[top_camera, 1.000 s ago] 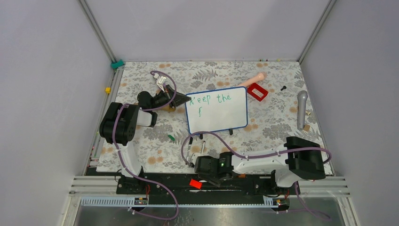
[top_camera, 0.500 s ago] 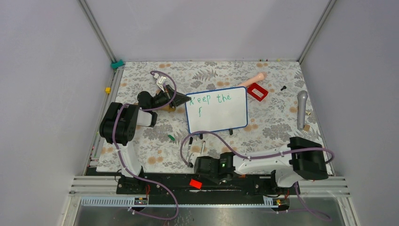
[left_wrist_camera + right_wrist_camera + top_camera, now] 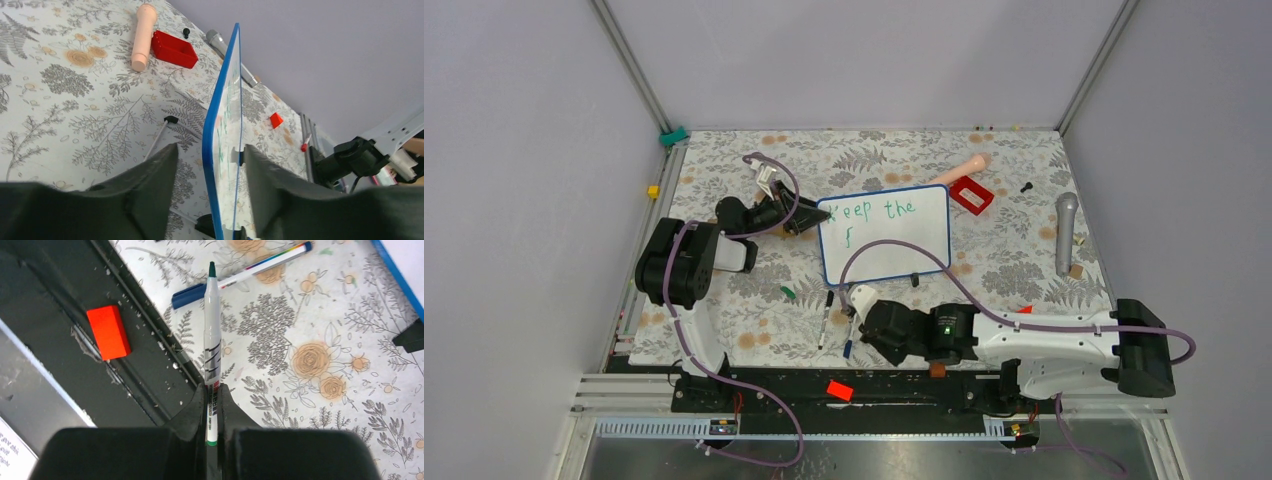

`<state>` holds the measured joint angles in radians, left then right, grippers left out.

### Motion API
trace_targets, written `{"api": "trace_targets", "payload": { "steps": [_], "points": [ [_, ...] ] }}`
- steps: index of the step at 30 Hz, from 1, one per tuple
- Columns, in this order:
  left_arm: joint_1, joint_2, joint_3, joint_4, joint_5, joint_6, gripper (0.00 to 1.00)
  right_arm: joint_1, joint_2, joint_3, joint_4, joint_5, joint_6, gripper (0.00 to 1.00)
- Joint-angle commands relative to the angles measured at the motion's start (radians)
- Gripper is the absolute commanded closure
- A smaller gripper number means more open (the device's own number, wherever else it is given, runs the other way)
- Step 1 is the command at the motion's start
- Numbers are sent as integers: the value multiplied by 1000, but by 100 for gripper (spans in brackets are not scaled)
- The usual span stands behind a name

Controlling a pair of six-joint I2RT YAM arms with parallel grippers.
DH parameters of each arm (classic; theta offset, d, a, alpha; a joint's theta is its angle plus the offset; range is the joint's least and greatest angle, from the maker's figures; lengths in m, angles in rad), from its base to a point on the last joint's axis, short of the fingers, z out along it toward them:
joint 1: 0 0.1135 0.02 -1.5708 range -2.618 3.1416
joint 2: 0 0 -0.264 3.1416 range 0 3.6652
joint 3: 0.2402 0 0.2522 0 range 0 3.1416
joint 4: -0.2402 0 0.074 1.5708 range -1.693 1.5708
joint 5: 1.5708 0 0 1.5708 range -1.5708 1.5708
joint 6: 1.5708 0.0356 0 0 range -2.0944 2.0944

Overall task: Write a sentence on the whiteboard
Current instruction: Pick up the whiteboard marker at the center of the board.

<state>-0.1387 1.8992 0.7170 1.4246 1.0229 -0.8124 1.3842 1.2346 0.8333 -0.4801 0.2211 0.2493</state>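
The whiteboard (image 3: 894,245) stands on its black feet mid-table, blue-rimmed, and is seen edge-on in the left wrist view (image 3: 220,100). The sentence (image 3: 879,212) is in green and reads "Keep the" with an "f" below. My left gripper (image 3: 807,219) (image 3: 209,149) is open astride the board's left edge, and the left finger stands clear of the rim. My right gripper (image 3: 864,322) (image 3: 213,387) is shut on a green-tipped white marker (image 3: 212,330). It sits low over the table in front of the board, with the tip pointing toward the pens.
A blue-capped pen (image 3: 240,275) (image 3: 849,338) and a black pen (image 3: 824,320) lie just ahead of the marker tip. A red block (image 3: 839,390) sits on the base rail. Behind and right of the board are a red tray (image 3: 971,195), a pink toy microphone (image 3: 964,167) and a grey microphone (image 3: 1065,232).
My right arm has risen a little, holding the marker. My left jaws have parted from the board's edge.
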Motion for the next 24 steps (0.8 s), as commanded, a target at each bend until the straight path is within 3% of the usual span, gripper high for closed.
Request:
{"api": "trace_targets", "payload": {
  "steps": [1,2,3,4,14,24],
  "points": [
    [13,-58,-28,57,-28,49,35,-54,-54,-18,63,20,23,100],
    [14,-63,-33,57,-32,53,27,-65,-65,-23,70,19,27,100],
    [16,-67,-38,57,-32,55,10,-73,-73,-30,78,16,31,100],
    [16,-71,-40,57,-33,57,2,-81,-81,-35,85,14,37,100],
    [69,-181,-150,59,-136,74,1,-152,-140,-51,116,26,121,100],
    [159,-488,-433,55,-386,45,1,-220,-186,-13,119,47,141,100]
  ]
}}
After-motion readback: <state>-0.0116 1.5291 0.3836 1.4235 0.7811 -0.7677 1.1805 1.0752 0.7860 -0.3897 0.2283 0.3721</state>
